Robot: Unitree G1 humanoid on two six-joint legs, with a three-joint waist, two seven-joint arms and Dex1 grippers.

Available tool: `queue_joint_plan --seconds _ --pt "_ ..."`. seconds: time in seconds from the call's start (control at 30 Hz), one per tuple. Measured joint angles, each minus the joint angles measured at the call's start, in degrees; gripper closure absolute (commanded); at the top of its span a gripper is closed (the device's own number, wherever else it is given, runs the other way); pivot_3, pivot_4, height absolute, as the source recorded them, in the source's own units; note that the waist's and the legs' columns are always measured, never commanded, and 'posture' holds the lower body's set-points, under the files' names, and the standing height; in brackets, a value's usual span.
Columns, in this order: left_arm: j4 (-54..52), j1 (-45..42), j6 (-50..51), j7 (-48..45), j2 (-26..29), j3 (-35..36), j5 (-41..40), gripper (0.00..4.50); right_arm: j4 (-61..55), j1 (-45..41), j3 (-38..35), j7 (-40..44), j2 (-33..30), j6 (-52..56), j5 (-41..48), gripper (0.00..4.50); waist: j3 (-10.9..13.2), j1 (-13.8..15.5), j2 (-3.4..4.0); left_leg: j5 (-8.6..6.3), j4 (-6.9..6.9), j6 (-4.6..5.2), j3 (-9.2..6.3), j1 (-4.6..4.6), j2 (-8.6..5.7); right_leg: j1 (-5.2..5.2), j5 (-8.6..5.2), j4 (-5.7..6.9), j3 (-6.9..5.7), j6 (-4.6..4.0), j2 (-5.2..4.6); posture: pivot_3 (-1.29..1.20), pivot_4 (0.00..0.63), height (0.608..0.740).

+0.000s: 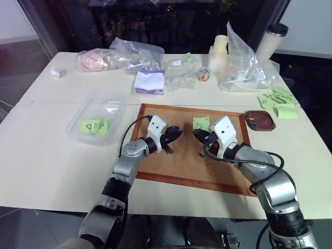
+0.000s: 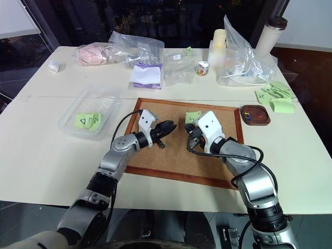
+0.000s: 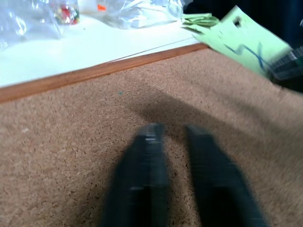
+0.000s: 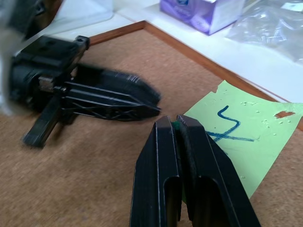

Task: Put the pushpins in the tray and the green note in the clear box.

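The green note (image 1: 201, 123), light green with a dark blue squiggle (image 4: 227, 125), is at the far side of the corkboard (image 1: 181, 161). My right gripper (image 4: 173, 121) is shut on the green note's near edge, and a sliver of green shows between its fingertips. My left gripper (image 3: 173, 128) hovers low over the cork just to the left, pointing at the right one; its fingers stand slightly apart with nothing between them. The small dark brown tray (image 1: 259, 129) sits off the board's right corner with pushpins (image 1: 263, 123) in it, red among them. The clear box (image 1: 104, 104) lies to the left.
The clear box holds a green note marked with a triangle (image 1: 93, 126). Wrinkly plastic bags (image 1: 136, 52), a purple tissue pack (image 1: 149, 82), a small jar (image 1: 204, 75) and cups (image 1: 271, 39) line the table's back. Paler green slips (image 1: 280, 101) lie beyond the tray.
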Motion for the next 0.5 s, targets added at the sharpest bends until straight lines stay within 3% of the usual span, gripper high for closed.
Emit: queue_joint_plan --seconds 0.07,0.27,0.5 --pt "-0.56 -0.26 2.79 -0.91 -0.12 0.73 -1.97 1.11 -0.99 0.01 0.76 0.27 -0.36 0.38 -0.03 4.5 0.01 0.01 -0.02 0.0 0.0 0.0 0.0 -0.02 0.0 0.0 -0.01 -0.03 0.0 0.01 0.0 0.0 0.15 0.74" --pt "-1.21 -2.11 14.81 -2.63 -1.72 6.19 -11.57 1.11 -2.99 0.44 3.74 0.83 -2.17 0.79 -0.6 4.5 0.25 -0.02 -0.3 0.0 0.0 0.0 -0.02 -0.07 -0.01 -0.06 -0.02 -0.04 -0.02 0.02 0.0 0.0 0.15 0.74" --pt "-1.26 -3.7 20.16 -2.42 -1.92 8.55 -15.38 1.11 -3.51 0.73 4.02 1.76 -3.47 0.68 -0.67 4.5 0.48 -0.01 -0.59 0.0 0.0 0.0 -0.02 -0.08 0.0 -0.07 -0.02 -0.04 -0.02 0.02 0.01 0.0 0.15 0.74"
